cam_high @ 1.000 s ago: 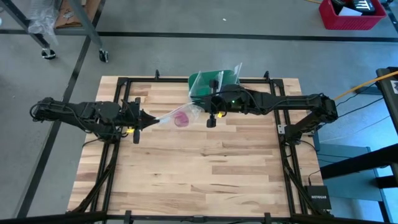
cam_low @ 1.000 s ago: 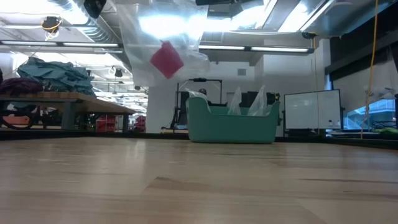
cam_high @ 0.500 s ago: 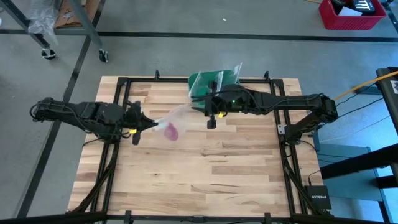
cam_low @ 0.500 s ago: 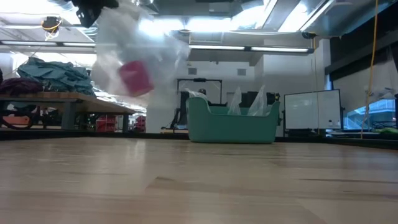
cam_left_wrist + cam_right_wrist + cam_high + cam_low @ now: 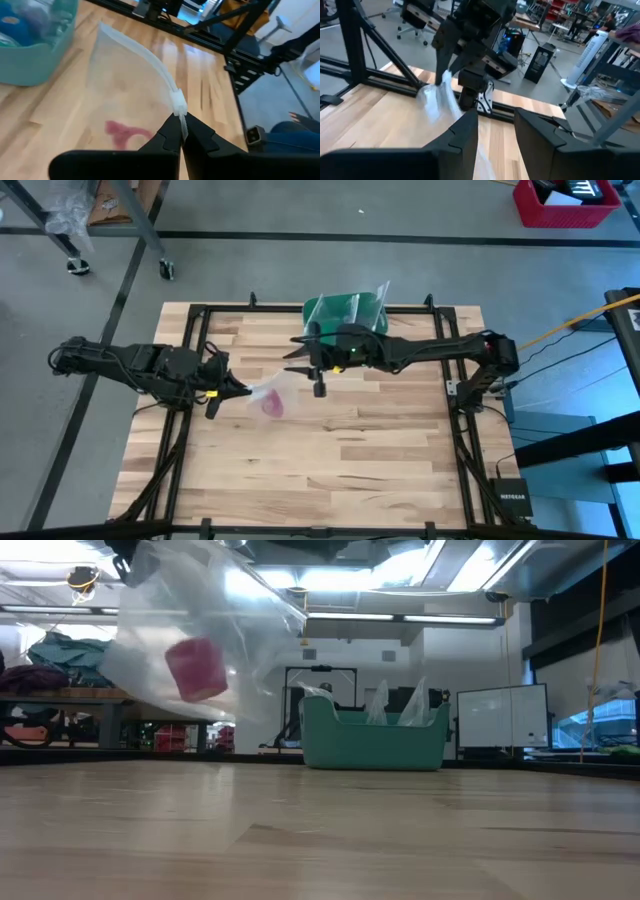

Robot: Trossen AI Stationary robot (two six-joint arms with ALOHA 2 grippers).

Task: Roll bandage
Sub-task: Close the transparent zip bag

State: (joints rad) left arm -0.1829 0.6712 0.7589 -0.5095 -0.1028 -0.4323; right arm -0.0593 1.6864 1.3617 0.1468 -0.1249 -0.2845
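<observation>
A clear plastic bag [image 5: 270, 390] with the small pink bandage roll [image 5: 272, 406] inside it hangs in the air over the table's middle left. It shows in the low view [image 5: 200, 630] with the roll [image 5: 196, 668] in its lower part. My left gripper [image 5: 238, 390] is shut on the bag's edge. My right gripper [image 5: 298, 350] is open and empty, just to the right of the bag and a little toward the far edge, with its fingers pointing toward the table's left. In the right wrist view [image 5: 496, 125] its fingers stand apart. My left gripper pinches the bag's thick white sealed edge [image 5: 179, 106] between its two fingers. The fingers come level from the table's left. The bag hangs slack past the fingertips, lifted clear of the table, with the pink roll [image 5: 125, 134] inside it.
A green plastic bowl [image 5: 345, 312] holding more clear bags stands at the table's far edge, behind the right arm; it also shows in the low view [image 5: 375, 735]. The wooden table top [image 5: 330, 460] lies bare toward the near edge.
The bag has swung from near my right gripper toward my left gripper and now hangs lower, with the roll sliding along inside it. My right gripper has gone toward the table's left. My left gripper keeps its hold and has drifted slightly toward the near edge.
</observation>
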